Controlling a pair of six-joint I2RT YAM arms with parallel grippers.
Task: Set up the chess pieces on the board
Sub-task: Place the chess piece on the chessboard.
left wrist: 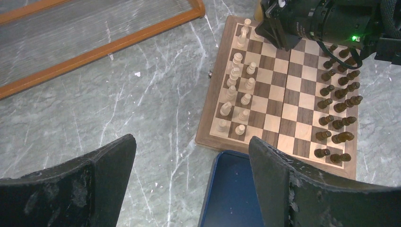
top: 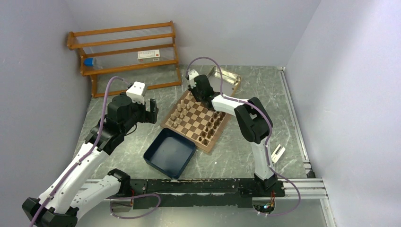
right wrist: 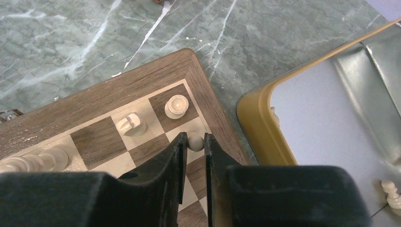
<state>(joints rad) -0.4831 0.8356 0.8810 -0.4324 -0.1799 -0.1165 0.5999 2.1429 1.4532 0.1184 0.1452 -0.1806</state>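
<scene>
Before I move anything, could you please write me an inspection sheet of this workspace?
Surface: grey marbled table, with white veins.
Job's things: board lies at an angle; light pieces stand in two rows on one side, dark pieces on the opposite side; a stray piece lies in the metal tin.
Clutter: navy tray beside the board; small white object near the right arm; wooden rack at the back.
Grippers: left pincer open above bare table, holding nothing; right pincer opening around a round-headed piece at the board's corner.
Cables: purple cables run along both arms.
Surroundings: grey walls; metal rail along the right edge.
</scene>
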